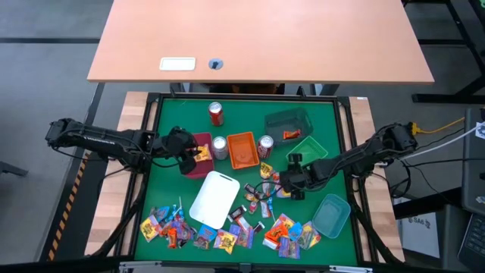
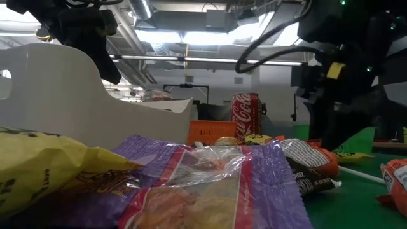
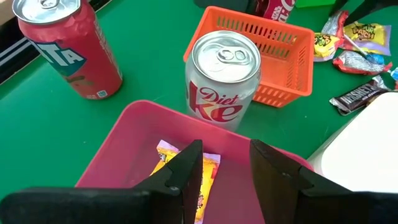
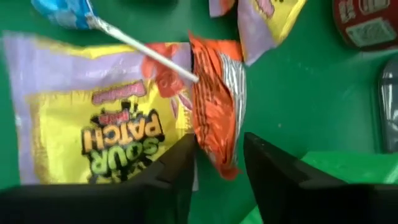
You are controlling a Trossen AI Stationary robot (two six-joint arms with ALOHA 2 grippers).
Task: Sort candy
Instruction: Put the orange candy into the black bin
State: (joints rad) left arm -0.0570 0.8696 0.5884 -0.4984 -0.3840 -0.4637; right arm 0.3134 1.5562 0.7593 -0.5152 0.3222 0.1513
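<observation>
Candy: orange-red wrapper, crinkled and shiny, straight ahead of the right gripper, fingers apart on either side of its lower end, not yet clamped. Beside it, a yellow Sour Patch packet and a blue lollipop with its stick across the wrapper. Pick step, seemingly; next, closing on the wrapper alone. Over at the left gripper, fingers parted above a yellow candy lying loose in the pink tray.
</observation>
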